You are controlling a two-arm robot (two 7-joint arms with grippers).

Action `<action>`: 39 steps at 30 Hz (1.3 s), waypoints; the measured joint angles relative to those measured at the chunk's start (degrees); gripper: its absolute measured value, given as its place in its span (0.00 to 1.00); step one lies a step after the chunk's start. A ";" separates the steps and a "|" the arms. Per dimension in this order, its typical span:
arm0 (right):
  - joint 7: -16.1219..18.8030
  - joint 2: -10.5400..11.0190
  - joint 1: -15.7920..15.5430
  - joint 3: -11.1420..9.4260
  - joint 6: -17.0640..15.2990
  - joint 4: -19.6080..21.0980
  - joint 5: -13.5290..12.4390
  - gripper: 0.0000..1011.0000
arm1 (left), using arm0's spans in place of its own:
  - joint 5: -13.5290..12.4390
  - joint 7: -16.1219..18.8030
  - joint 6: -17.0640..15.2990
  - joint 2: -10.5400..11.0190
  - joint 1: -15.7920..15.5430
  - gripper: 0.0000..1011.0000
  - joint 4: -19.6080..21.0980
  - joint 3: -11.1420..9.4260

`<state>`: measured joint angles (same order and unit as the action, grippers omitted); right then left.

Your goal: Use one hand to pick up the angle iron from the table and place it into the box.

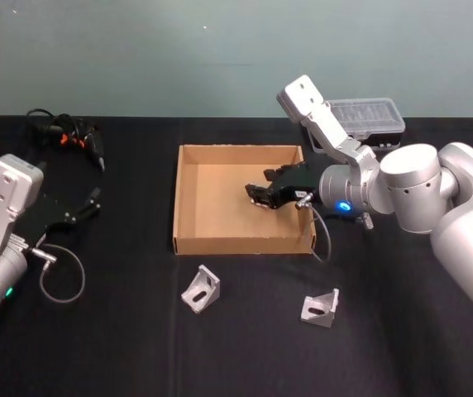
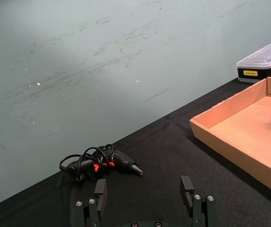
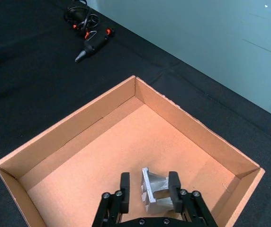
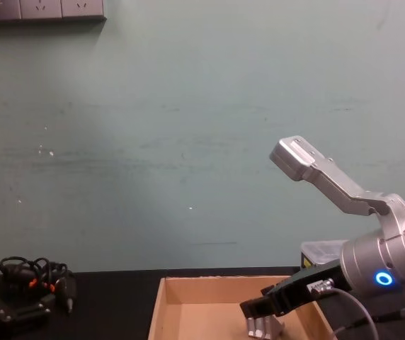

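Black counter [image 1: 121, 356] carries everything. From the right, the right arm reaches over the right wall of the one box [image 1: 245, 245], its forearm roughly level and its blue ring lit. The right gripper [image 3: 149, 178] hangs low inside the box, jaws apart, straddling one angle iron [image 3: 155, 191] near that wall, with a gap at one jaw. Which way it faces I cannot tell. The left gripper [image 2: 143, 189] sits well left of the box, jaws apart. There are three irons in all: two loose angle irons [image 1: 201, 289] [image 1: 319, 308] lie just before the box's front wall.
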<state>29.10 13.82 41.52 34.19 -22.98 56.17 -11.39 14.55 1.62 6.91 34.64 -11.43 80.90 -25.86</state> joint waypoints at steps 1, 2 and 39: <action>0.00 0.00 0.00 0.00 0.00 0.01 0.00 0.50 | 0.00 0.00 0.00 0.00 0.00 1.00 0.00 0.00; 0.00 0.01 -0.01 0.00 0.00 0.02 -0.01 0.54 | 0.00 0.00 0.00 0.00 0.00 1.00 0.00 0.00; 1.60 18.78 -21.84 -7.97 -7.37 39.60 -7.47 0.99 | 0.00 0.00 0.00 0.00 0.00 1.00 0.00 0.00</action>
<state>30.70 32.60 19.68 26.21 -30.35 95.77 -18.86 14.55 1.62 6.91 34.65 -11.43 80.90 -25.86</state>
